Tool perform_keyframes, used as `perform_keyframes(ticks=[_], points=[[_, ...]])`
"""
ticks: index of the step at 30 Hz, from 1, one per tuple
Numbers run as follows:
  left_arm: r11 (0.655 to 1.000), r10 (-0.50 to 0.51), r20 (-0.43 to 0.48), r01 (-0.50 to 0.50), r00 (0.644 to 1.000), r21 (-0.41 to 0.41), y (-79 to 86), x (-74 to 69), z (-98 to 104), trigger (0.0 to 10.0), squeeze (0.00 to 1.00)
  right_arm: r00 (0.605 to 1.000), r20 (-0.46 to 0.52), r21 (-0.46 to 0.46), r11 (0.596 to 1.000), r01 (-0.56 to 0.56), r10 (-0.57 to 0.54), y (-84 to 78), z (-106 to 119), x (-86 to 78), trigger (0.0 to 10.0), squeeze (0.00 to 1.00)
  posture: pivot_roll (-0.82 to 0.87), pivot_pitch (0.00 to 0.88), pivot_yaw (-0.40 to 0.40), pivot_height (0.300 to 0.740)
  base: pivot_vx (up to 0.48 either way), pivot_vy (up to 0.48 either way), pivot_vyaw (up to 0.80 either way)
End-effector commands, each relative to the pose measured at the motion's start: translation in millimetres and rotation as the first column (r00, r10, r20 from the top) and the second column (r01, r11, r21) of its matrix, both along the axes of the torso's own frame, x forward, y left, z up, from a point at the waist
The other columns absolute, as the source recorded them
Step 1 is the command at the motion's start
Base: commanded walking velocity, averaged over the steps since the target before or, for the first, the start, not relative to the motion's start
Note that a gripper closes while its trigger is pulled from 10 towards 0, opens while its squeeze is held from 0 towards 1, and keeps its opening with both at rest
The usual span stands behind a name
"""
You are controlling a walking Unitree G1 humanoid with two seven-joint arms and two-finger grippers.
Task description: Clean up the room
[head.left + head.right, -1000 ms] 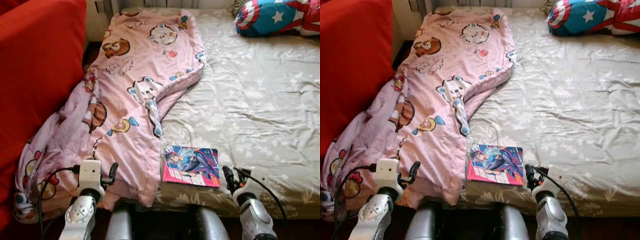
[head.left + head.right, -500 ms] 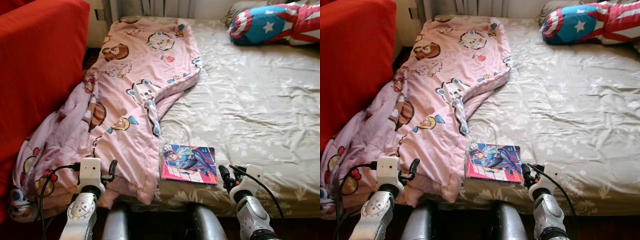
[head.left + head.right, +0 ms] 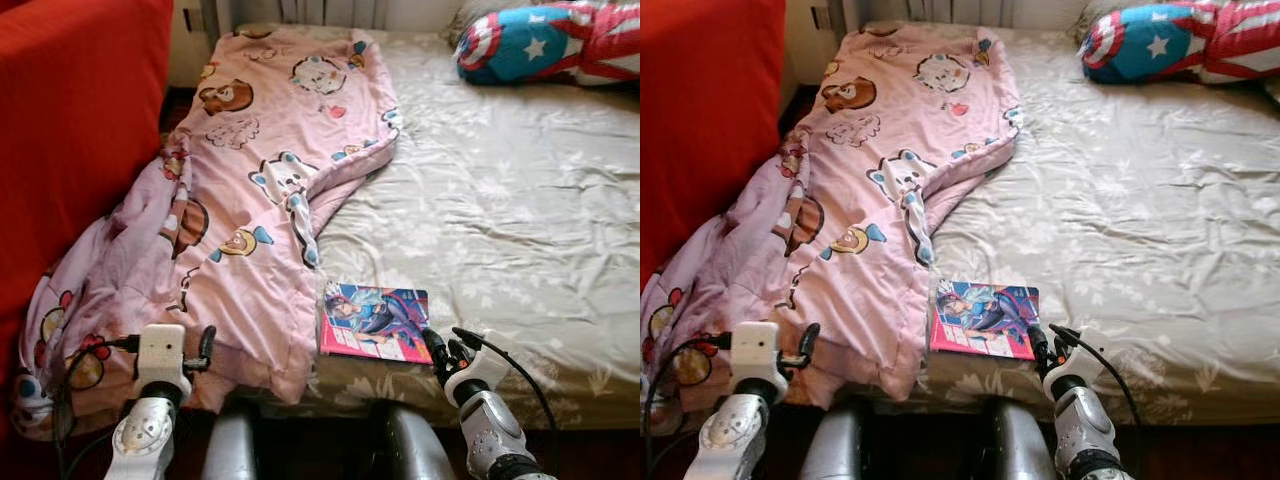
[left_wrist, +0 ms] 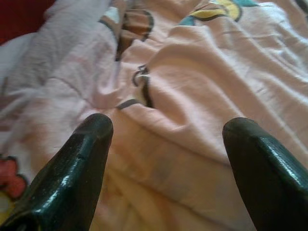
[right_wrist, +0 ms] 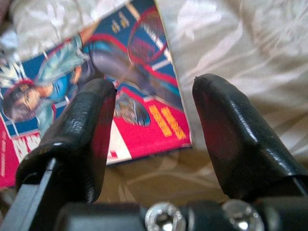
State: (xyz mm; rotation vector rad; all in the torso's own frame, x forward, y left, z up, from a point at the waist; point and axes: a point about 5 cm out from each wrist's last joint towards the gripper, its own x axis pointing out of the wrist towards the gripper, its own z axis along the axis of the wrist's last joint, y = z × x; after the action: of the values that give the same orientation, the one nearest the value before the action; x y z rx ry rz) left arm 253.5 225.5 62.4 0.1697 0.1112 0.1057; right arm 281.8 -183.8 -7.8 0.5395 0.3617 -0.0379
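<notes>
You were facing a bed [image 3: 520, 200] covered with a wrinkled beige floral sheet, a red sofa [image 3: 70, 130] standing along one side of it. A pink cartoon-print blanket [image 3: 270, 190] lay down the sofa side of the bed, its lower end spilling over the bed's near edge. A comic book [image 3: 375, 322] lay flat on the sheet at the near edge of the bed, just beside the blanket's hem. A star-and-stripes pillow [image 3: 545, 42] sat at the far end of the bed. Your right gripper [image 5: 154, 103] hovered at the near corner of the comic book, its fingers [image 5: 231, 130] spread apart and grasping nothing. Your left gripper [image 4: 166, 130] hung over the blanket's near end, fingers [image 4: 79, 163] likewise released, with pink fabric between them.
</notes>
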Motion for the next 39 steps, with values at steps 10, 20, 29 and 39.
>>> perform_keyframes(ticks=[10, 20, 29, 39], points=[[0.999, -0.035, -0.030, 0.036, 0.999, 0.035, -1.3, -10.2, 4.2, 10.0, 0.00, 0.999, -0.002, 0.005, 0.999, 0.041, -0.041, -1.4, 1.0, 1.5, 10.0, 0.00, 0.18, 0.324, -0.011, 0.583, 0.000, 0.000, 0.00], [0.998, -0.029, -0.050, 0.032, 0.998, 0.055, 4.2, -22.1, 6.1, 10.0, 0.00, 0.998, 0.017, 0.034, 0.998, 0.062, -0.062, -5.9, 5.0, 5.0, 10.0, 0.00, 0.20, 0.338, 0.007, 0.583, 0.000, 0.000, 0.00], [0.997, -0.029, -0.053, 0.033, 0.998, 0.073, 6.7, -25.4, 11.2, 10.0, 0.00, 0.999, 0.038, 0.212, 0.977, 0.026, -0.035, 4.6, 1.4, 2.0, 10.0, 0.00, 0.22, 0.341, 0.018, 0.583, 0.000, 0.000, 0.00], [0.994, -0.042, -0.067, 0.048, 0.997, 0.100, 10.5, -29.5, 12.9, 10.0, 0.00, 0.995, 0.014, 0.335, 0.938, 0.093, -0.103, 3.5, -2.6, -1.4, 10.0, 0.00, 0.23, 0.336, 0.034, 0.583, 0.000, 0.000, 0.00]])
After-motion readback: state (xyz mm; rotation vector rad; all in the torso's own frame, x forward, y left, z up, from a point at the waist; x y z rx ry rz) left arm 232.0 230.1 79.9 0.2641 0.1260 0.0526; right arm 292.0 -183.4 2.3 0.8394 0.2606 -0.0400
